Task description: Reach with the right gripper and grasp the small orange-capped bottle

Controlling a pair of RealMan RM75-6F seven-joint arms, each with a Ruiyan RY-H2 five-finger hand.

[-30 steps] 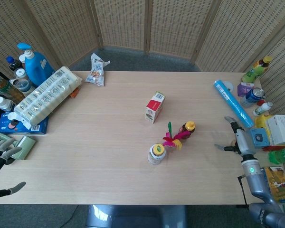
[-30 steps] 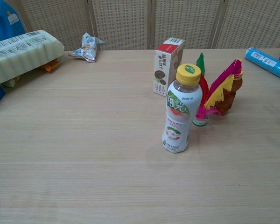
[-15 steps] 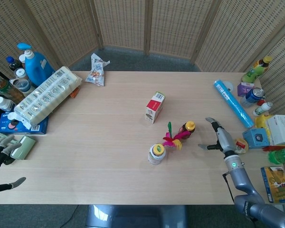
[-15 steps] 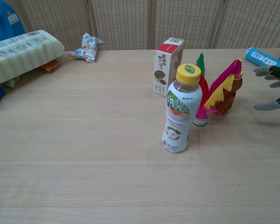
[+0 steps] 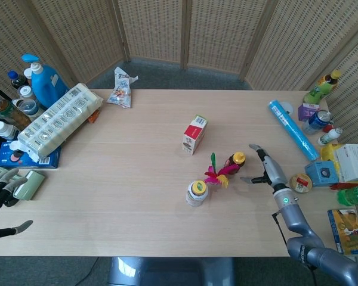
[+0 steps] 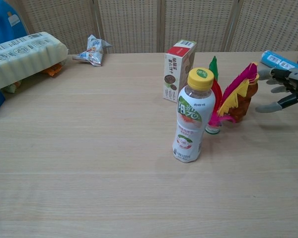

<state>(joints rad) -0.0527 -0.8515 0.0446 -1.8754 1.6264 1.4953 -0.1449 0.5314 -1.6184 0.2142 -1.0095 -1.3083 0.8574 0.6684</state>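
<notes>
The small brown bottle with the orange cap [image 5: 237, 159] stands right of the table's centre, partly behind a pink, yellow and green feather toy [image 5: 218, 171]. In the chest view only the bottle's brown body [image 6: 242, 105] shows behind the feathers. My right hand [image 5: 264, 169] is open just to its right, fingers spread toward it with a small gap left; the chest view shows the same hand [image 6: 284, 90] at the right edge. My left hand [image 5: 0, 190] hangs open off the table's left edge.
A yellow-capped drink bottle [image 5: 197, 192] stands in front of the feather toy. A red and white carton [image 5: 194, 134] is behind it. A blue roll [image 5: 292, 128], cans and boxes crowd the right edge; a long pack [image 5: 56, 122] and bottles fill the left.
My right hand has travelled left across the table from the right edge, closing in on the orange-capped bottle. The left hand has barely shifted.
</notes>
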